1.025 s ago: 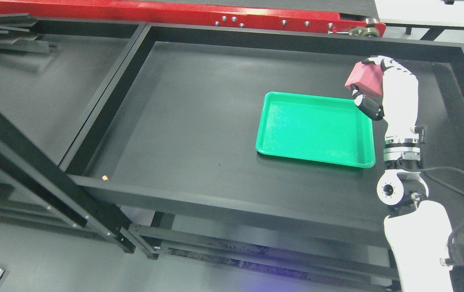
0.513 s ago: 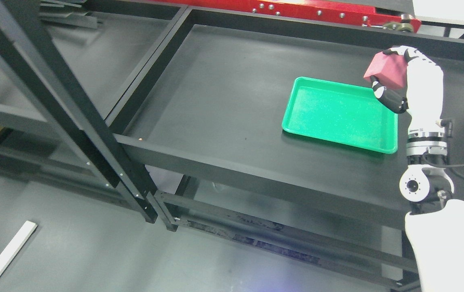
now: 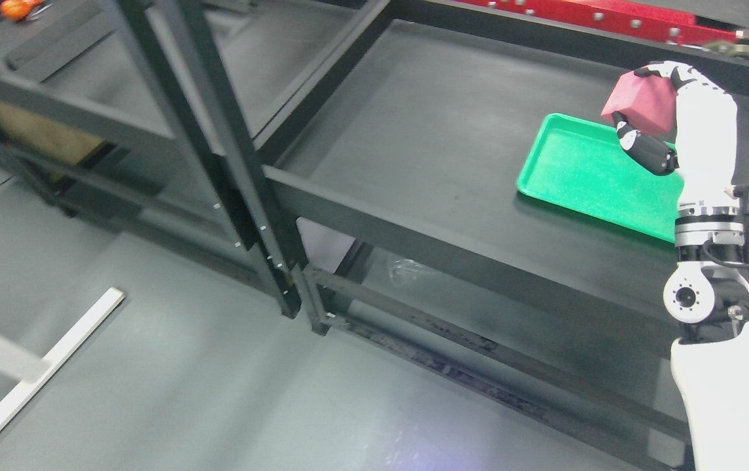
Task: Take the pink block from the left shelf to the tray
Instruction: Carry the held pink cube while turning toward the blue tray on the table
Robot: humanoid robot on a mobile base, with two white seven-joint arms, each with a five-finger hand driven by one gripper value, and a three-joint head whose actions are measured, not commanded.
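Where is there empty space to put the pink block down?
The green tray is bare inside, so its whole floor is free. The right hand holds the pink block above the tray's far right corner. Left of the tray, the black shelf is open up to its raised rim. It is only crowded where the hand hangs.

The robot hand [image 3: 678,124] looks like glossy white plastic with black joints, gripping a matt pink block [image 3: 639,103]. Just below it lies a smooth, shiny green plastic tray [image 3: 583,176] on the matt black shelf [image 3: 439,131].
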